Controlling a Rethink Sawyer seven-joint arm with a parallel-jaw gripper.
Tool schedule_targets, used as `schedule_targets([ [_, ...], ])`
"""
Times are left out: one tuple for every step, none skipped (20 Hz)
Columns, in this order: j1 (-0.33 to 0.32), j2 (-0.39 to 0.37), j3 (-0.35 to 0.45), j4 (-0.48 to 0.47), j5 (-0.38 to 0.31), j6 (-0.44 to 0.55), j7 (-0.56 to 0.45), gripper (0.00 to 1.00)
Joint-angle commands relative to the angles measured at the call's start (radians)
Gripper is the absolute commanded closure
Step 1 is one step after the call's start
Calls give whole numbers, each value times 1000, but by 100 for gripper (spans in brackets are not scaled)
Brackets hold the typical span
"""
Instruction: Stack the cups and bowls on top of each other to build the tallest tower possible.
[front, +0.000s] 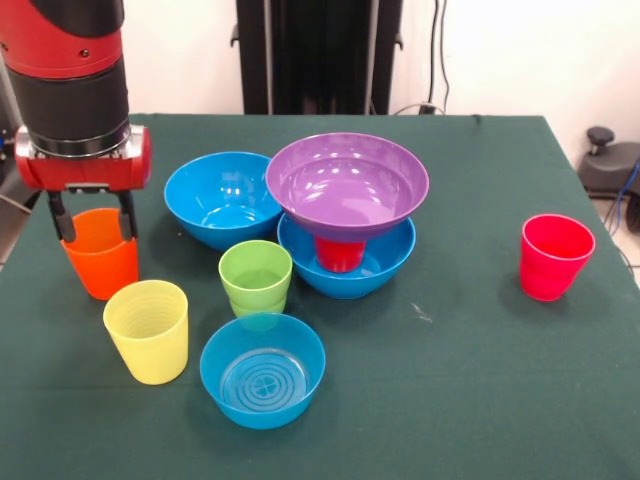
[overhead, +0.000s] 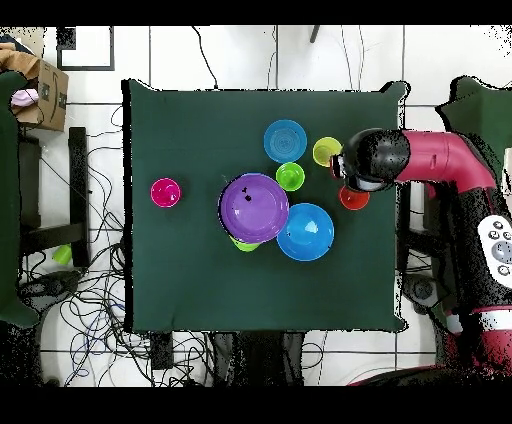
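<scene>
My gripper (front: 95, 222) is at the table's left in the front view, open, with its fingers (front: 62, 218) on either side of the rim of the orange cup (front: 100, 262), which stands upright on the table. The tower stands mid-table: a large blue bowl (front: 390, 262), a red cup (front: 340, 254) in it, and the purple bowl (front: 347, 183) on top. The second large blue bowl (front: 222, 198) sits beside it. The light green cup (front: 255, 275), yellow cup (front: 148, 330) and small ringed blue bowl (front: 262, 372) stand in front. The pinkish-red cup (front: 555, 257) stands alone at the right.
In the overhead view my arm (overhead: 372, 160) covers part of the orange cup (overhead: 353, 199). A sliver of the small green bowl (overhead: 243, 244) shows under the purple bowl (overhead: 254, 207). The dark green table (front: 470, 380) fills only the middle of the view. A cardboard box (overhead: 40, 95) sits off the table.
</scene>
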Motion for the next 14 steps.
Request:
schedule_targets([
  [44, 22, -62, 45, -22, 100, -169, 0],
  [46, 32, -63, 45, -23, 89, -163, 0],
  [46, 37, -63, 43, -25, 82, -161, 0],
  [47, 44, -63, 39, -27, 75, -159, 0],
  [46, 47, -63, 37, -29, 73, -161, 0],
  [47, 53, -62, 33, -29, 73, -165, 0],
  [48, 61, -62, 27, -28, 73, -165, 0],
  [48, 69, -61, 30, -25, 71, -161, 0],
  [48, 73, -61, 32, -23, 67, -156, 0],
  [47, 76, -60, 43, -18, 58, -144, 0],
  [47, 75, -60, 48, -13, 56, -138, 0],
  [46, 74, -59, 54, -9, 55, -132, 0],
  [46, 72, -59, 60, -7, 52, -130, 0],
  [46, 71, -58, 65, -4, 52, -126, 0],
])
